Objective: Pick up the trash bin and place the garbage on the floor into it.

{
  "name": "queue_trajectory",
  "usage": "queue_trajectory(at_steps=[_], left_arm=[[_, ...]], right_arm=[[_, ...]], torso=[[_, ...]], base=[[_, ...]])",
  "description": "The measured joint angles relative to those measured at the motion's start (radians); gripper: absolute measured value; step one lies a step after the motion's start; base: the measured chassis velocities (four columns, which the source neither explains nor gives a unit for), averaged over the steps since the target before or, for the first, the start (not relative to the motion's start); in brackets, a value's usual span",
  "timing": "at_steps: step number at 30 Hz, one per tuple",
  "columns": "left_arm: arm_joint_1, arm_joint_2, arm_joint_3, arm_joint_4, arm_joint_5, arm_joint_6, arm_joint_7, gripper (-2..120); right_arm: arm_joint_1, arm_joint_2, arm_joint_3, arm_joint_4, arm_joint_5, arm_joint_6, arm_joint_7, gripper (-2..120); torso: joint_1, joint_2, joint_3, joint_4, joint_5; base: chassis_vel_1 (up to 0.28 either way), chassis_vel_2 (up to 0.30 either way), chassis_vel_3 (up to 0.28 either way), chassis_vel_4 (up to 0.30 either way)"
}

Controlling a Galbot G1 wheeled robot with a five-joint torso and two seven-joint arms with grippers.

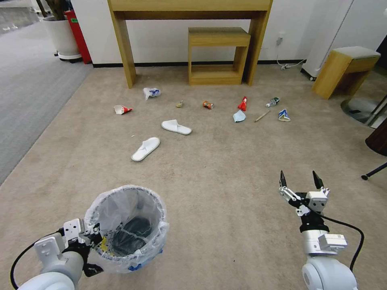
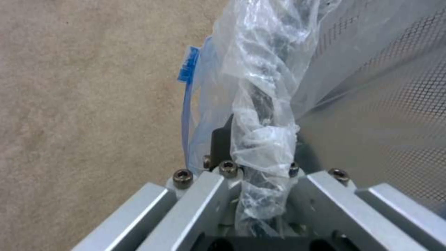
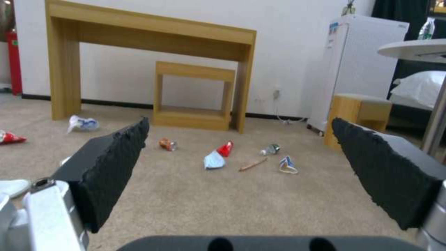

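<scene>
**Beige carpet, bin gripped, litter ahead**

Translucent plastic lines the trash bin (image 1: 128,227) at the lower left of the head view, where the left claw (image 1: 92,237) pinches its near rim, bag and wall together between the fingers. At the lower right, the right claw (image 1: 301,180) hangs above the floor (image 1: 225,181) with its black fingers spread wide, holding nothing. Mid-frame lie two white slippers (image 1: 146,148), near each other. Farther up, the rest of the garbage runs in a loose row: a paper cup (image 1: 122,109) at the left, a white-blue plastic bag (image 1: 151,92), an orange wrapper (image 1: 208,104), a red wrapper (image 1: 242,104), a pale tissue (image 1: 239,116), a wooden stick (image 1: 262,116), a small bottle (image 1: 273,102) and another cup (image 1: 284,115). Beyond stands a wooden worktop (image 1: 189,24) against the wall.
</scene>
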Motion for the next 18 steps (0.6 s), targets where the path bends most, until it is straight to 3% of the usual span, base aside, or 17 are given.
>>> queue_trajectory(at_steps=[18], left_arm=[[-0.027,0.030,0.010,0.013,-0.002,0.000,0.004,0]], right_arm=[[-0.005,0.011,-0.001,-0.001,-0.010,0.014,-0.001,100]], torso=[[0.000,0.000,0.000,0.0000,-0.0001]], base=[[0.000,0.000,0.000,0.000]])
